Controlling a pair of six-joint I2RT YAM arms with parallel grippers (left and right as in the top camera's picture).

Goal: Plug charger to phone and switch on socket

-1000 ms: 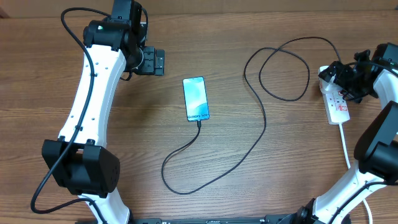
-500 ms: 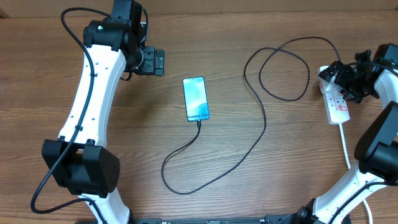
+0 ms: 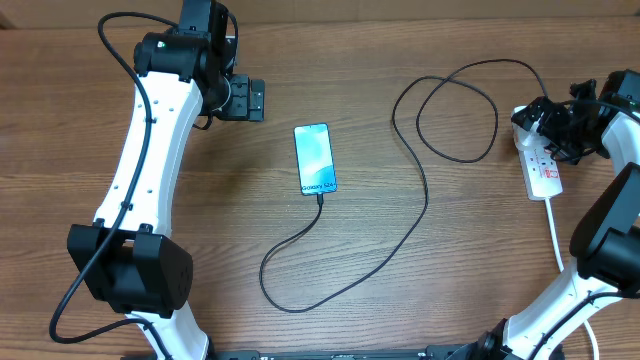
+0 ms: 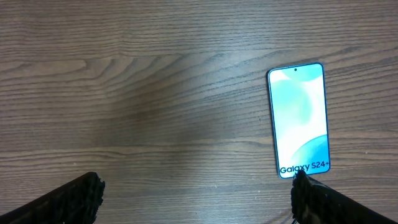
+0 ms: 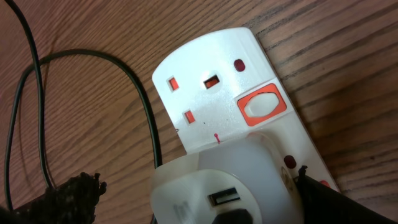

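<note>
The phone (image 3: 315, 158) lies face up at the table's middle, its teal screen reading "Galaxy S24+"; it also shows in the left wrist view (image 4: 298, 118). The thin black charger cable (image 3: 424, 205) meets the phone's bottom edge, loops across the table and runs to the white socket strip (image 3: 545, 172) at the right. My left gripper (image 3: 245, 98) is open and empty (image 4: 196, 202), up and left of the phone. My right gripper (image 3: 556, 125) is open (image 5: 199, 202) over the strip's far end. Its fingers straddle a white adapter (image 5: 217, 180) in the socket (image 5: 205, 112), below a red-rimmed switch (image 5: 262, 107).
The strip's white cord (image 3: 556, 235) runs toward the front beside the right arm's base. The black cable's loops (image 3: 455, 110) lie left of the strip, and one passes close by the strip's end in the right wrist view (image 5: 148, 118).
</note>
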